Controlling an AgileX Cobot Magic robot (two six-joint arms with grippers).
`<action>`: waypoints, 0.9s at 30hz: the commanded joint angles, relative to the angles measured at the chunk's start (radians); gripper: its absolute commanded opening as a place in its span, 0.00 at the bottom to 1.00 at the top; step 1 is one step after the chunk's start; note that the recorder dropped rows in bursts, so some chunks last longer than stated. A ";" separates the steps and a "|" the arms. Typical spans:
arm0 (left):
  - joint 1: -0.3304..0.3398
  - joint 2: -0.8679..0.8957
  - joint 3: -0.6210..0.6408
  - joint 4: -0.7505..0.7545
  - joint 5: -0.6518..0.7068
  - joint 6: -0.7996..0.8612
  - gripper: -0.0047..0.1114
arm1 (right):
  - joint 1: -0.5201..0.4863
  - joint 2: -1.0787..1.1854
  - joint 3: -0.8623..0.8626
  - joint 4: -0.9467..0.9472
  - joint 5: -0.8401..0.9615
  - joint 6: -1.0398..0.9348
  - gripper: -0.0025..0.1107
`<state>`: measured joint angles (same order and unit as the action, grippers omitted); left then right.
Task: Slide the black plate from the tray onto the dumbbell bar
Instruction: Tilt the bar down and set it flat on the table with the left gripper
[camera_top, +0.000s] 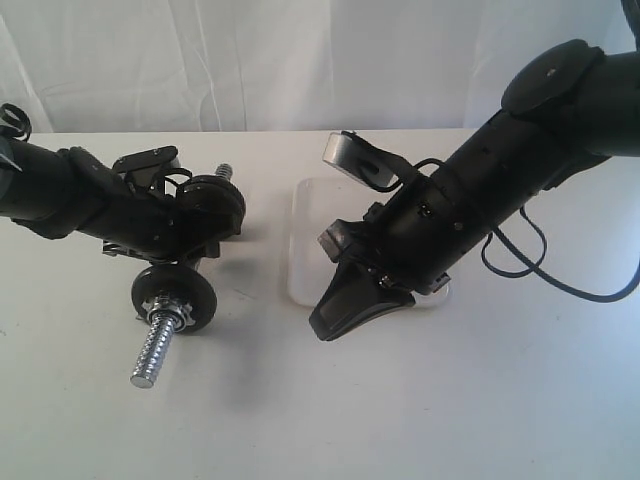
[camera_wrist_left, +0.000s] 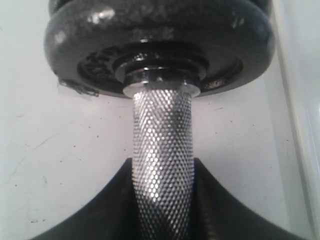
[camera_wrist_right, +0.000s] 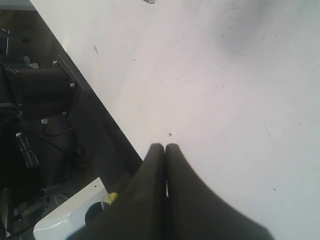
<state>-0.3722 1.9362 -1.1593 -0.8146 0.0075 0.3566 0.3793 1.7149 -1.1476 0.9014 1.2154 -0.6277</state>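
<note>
My left gripper (camera_top: 192, 243) (camera_wrist_left: 162, 167) is shut on the knurled middle of the dumbbell bar (camera_wrist_left: 162, 150) and holds it just above the table. A black plate (camera_top: 215, 205) (camera_wrist_left: 160, 45) sits on the bar's far end against the collar, and a threaded tip (camera_top: 226, 172) sticks out beyond it. Another black disc (camera_top: 173, 293) sits on the near end behind a silver star nut (camera_top: 164, 302). The white tray (camera_top: 300, 235) lies to the right. Its visible part holds no disc, and the right arm covers the rest. My right gripper (camera_top: 325, 325) (camera_wrist_right: 165, 147) is shut and empty at the tray's near corner.
The bar's near threaded end (camera_top: 152, 355) points toward the table's front. The tray's rim (camera_wrist_left: 300, 100) runs close beside the far plate. A black cable (camera_top: 560, 280) loops off the right arm. The table edge (camera_wrist_right: 100, 105) and dark equipment below it show in the right wrist view.
</note>
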 joint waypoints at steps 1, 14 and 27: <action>0.001 -0.062 -0.041 -0.034 -0.066 0.005 0.04 | -0.002 -0.011 -0.002 0.005 0.006 0.005 0.02; 0.001 -0.062 -0.041 -0.028 -0.032 0.019 0.04 | -0.002 -0.011 -0.002 0.005 0.006 0.005 0.02; 0.001 -0.062 -0.041 -0.028 -0.013 0.041 0.04 | -0.002 -0.011 -0.002 0.005 0.006 0.005 0.02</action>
<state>-0.3722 1.9362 -1.1648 -0.8065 0.0461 0.3858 0.3793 1.7149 -1.1476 0.9014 1.2154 -0.6221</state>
